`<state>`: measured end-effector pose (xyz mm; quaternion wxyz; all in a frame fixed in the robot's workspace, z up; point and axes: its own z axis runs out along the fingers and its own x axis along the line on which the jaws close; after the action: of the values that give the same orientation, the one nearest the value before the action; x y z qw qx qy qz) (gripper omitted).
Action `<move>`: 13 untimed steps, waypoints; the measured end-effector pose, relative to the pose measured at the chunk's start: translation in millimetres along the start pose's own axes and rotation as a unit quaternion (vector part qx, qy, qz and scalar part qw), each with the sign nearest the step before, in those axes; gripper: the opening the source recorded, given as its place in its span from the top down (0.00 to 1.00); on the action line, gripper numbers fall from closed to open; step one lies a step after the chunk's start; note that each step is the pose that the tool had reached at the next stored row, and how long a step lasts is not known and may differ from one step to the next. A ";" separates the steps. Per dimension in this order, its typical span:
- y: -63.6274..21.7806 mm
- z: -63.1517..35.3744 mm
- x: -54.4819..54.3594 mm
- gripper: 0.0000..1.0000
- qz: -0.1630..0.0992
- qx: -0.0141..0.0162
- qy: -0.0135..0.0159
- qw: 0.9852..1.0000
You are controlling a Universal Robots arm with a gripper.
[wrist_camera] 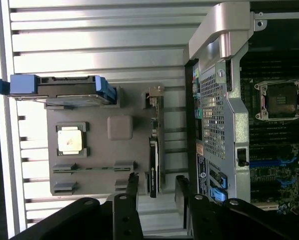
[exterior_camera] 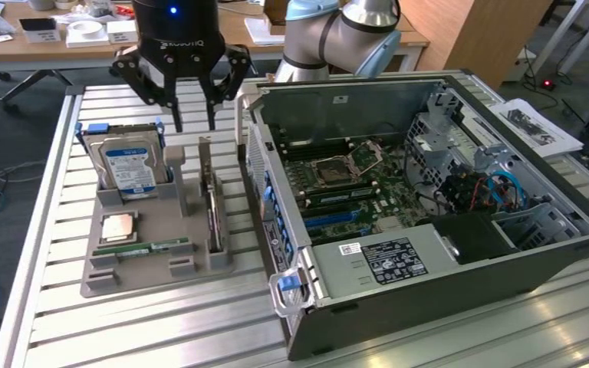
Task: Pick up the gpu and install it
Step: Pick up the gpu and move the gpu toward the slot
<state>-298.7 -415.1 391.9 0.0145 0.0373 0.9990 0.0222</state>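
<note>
Two fingers of your hand (exterior_camera: 194, 121) stand apart, gripping nothing, above the gpu (exterior_camera: 212, 208), which the grey holder (exterior_camera: 141, 272) keeps on edge so they can straddle it.

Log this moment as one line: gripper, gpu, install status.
gripper: open, above gpu's end | gpu: on edge in grey holder, not gripped | computer case: open, gpu not installed

Gray holder (exterior_camera: 141, 270) on the metal table (exterior_camera: 120, 337): hard drive (exterior_camera: 129, 169) stands at one corner, CPU chip (exterior_camera: 119, 228) lies flat, RAM stick (exterior_camera: 151, 248) stands on edge. Open PC case (exterior_camera: 478, 284) just beside.
</note>
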 end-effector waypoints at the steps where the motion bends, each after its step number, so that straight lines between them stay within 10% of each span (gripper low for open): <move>1: 0.0 0.0 0.0 0.53 0.000 0.000 0.000 1.000; 13: -0.1 2.7 0.1 0.47 0.000 0.000 0.000 1.000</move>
<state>-298.8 -415.1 389.2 0.0145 0.0374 0.9989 0.0222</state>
